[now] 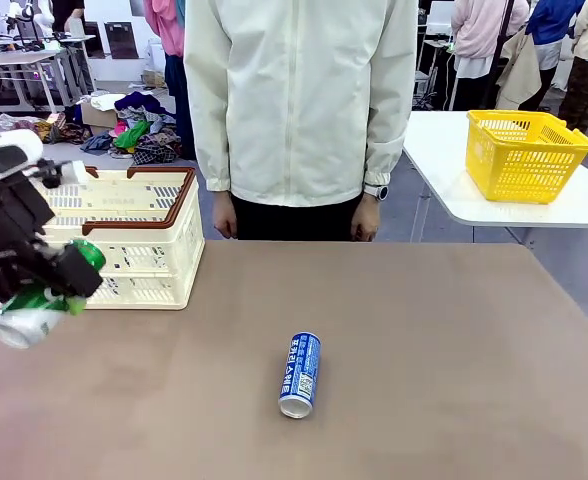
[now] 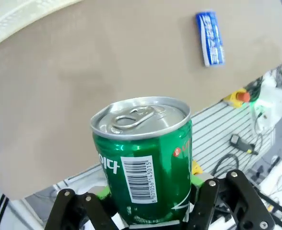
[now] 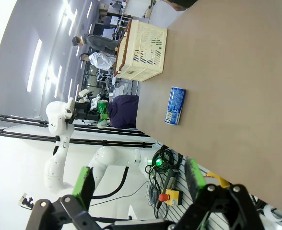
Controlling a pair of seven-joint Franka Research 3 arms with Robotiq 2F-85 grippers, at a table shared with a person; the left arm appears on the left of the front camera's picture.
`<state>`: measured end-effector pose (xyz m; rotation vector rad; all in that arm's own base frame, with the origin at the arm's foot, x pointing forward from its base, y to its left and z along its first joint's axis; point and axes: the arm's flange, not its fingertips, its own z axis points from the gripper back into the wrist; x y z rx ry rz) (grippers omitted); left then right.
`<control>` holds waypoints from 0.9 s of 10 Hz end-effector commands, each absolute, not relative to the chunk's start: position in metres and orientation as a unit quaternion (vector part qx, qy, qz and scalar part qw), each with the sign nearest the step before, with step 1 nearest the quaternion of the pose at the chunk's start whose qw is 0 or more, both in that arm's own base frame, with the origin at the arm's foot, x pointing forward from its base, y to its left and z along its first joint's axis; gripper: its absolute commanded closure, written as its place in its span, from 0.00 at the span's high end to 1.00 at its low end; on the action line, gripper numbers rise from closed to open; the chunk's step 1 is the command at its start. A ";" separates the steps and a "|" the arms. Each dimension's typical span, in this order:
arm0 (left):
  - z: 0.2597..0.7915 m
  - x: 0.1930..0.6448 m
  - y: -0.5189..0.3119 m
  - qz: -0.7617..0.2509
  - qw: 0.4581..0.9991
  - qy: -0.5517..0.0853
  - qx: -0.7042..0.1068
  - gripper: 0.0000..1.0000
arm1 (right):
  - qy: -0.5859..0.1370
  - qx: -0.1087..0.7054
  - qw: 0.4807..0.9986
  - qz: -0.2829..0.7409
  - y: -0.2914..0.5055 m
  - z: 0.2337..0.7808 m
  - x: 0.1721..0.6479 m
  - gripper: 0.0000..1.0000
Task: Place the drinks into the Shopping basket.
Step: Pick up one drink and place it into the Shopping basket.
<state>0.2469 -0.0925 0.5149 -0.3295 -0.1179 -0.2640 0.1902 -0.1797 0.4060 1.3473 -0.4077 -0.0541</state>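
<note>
**Item 1. Shopping basket [image 1: 144, 265]:** cream with slotted walls and a brown rim. It stands at the table's [image 1: 454, 330] far left, top open and handles lying along the rim. All places below are given from it.

**Item 2. Green can [image 2: 146, 163]:** clamped across its body by the left gripper [image 1: 62, 280], green pads pressed on either side. It is held clear of the tabletop, tilted, with the silver pull-tab end pointing up and toward the basket. It sits just off the basket's near-left corner, on the robot's side and over the table's left edge.

**Item 3. Blue can [image 1: 300, 374]:** lying on its side, well apart from the basket, to its right and nearer the robot. Bare tabletop lies all round it, and the stretch between can and basket is open.

**Item 4. Right gripper [image 3: 138, 179]:** jaws spread wide with nothing between them. It is far to the basket's right, beyond the blue can and off the table's near edge.

**Item 5. Person [image 1: 299, 100]:** standing past the table's far edge, just right of the basket, hands hanging down.

**Item 6. Yellow basket [image 1: 524, 150]:** on a separate white table, far right of the Shopping basket.
</note>
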 end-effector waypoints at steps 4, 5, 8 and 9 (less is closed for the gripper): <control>0.606 0.459 0.009 0.123 0.945 -0.176 -0.247 0.00 | -0.191 0.624 0.757 -0.029 -0.179 0.412 0.192 1.00; 0.596 0.504 0.022 0.152 0.955 -0.156 -0.203 0.00 | -0.191 0.624 0.757 -0.029 -0.179 0.412 0.192 1.00; 0.547 0.574 0.035 0.128 0.979 -0.111 -0.116 0.00 | -0.191 0.624 0.757 -0.029 -0.179 0.412 0.192 1.00; 0.537 0.580 0.035 0.123 0.981 -0.099 -0.108 0.00 | -0.191 0.624 0.757 -0.029 -0.179 0.412 0.192 1.00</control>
